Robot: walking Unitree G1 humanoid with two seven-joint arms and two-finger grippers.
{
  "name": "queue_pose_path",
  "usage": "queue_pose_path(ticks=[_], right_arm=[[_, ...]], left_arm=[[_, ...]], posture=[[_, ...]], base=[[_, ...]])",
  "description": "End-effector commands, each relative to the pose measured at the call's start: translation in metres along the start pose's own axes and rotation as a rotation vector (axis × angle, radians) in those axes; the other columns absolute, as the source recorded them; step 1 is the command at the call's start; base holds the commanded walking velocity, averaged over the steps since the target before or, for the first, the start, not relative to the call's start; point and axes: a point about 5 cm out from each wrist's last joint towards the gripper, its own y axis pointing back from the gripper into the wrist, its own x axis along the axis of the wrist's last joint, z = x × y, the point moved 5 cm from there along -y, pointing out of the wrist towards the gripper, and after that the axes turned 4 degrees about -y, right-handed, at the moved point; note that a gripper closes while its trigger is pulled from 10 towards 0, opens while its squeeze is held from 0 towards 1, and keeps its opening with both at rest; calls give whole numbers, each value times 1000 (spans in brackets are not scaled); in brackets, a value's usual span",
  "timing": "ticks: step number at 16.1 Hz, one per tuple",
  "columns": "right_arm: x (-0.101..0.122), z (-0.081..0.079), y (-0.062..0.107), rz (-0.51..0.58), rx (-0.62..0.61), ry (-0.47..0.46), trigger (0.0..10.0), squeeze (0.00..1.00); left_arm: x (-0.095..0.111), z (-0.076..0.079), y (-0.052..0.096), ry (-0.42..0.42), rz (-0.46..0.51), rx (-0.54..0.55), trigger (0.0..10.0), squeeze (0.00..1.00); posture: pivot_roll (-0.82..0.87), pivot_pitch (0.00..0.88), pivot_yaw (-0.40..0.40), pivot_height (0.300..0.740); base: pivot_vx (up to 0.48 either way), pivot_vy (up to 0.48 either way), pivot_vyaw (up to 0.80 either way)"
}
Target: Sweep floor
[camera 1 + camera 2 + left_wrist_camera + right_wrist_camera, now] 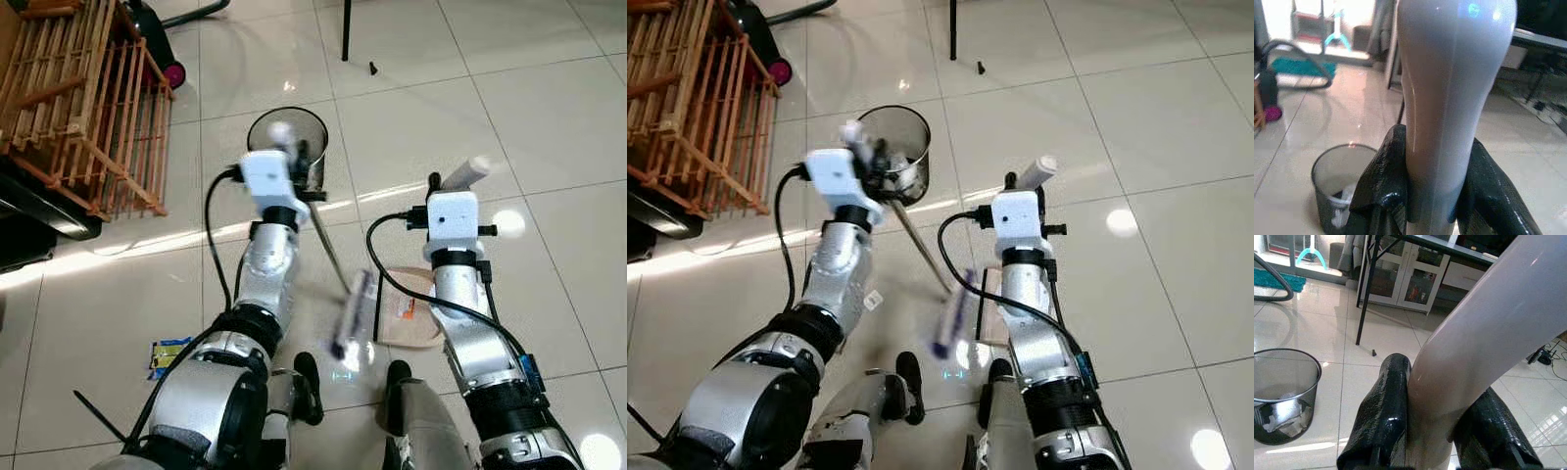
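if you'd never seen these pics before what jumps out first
First, the two silver arms reaching forward, each end effector closed on a pale handle: the left end effector holds the broom, whose head is on the floor between the arms, and the right end effector holds the dustpan lying flat on the tiles by the right arm. Next, the wire bin with crumpled paper just ahead, and a wooden crate off to the left.
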Motion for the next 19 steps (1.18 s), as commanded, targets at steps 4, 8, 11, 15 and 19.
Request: queue_pose_path(ticks=[4, 8, 11, 15, 19], right_arm=[[-37, -7, 19, -137, 31, 18, 10000, 0], [-44, -1, 12, -169, 27, 8, 10000, 0], [-44, -1, 2, -174, 39, 13, 10000, 0], [-43, 8, -1, -167, 5, 16, 10000, 0], [-45, 13, 3, -174, -11, 10, 10000, 0]], left_arm=[[28, 35, -14, 211, 84, -81, 10000, 0], [61, 65, -27, 235, 151, -323, 10000, 0], [89, 62, -35, 93, 223, -446, 10000, 0], [82, 40, -34, -189, 215, -468, 10000, 0], [54, 40, -21, -231, 167, -453, 10000, 0]], posture=[[29, 327, 131, 740], [57, 374, 123, 740], [68, 404, 161, 740], [50, 403, 211, 740], [27, 398, 219, 740]], base=[[0, 0, 0], [0, 0, 0], [0, 0, 0], [0, 0, 0], [0, 0, 0]])
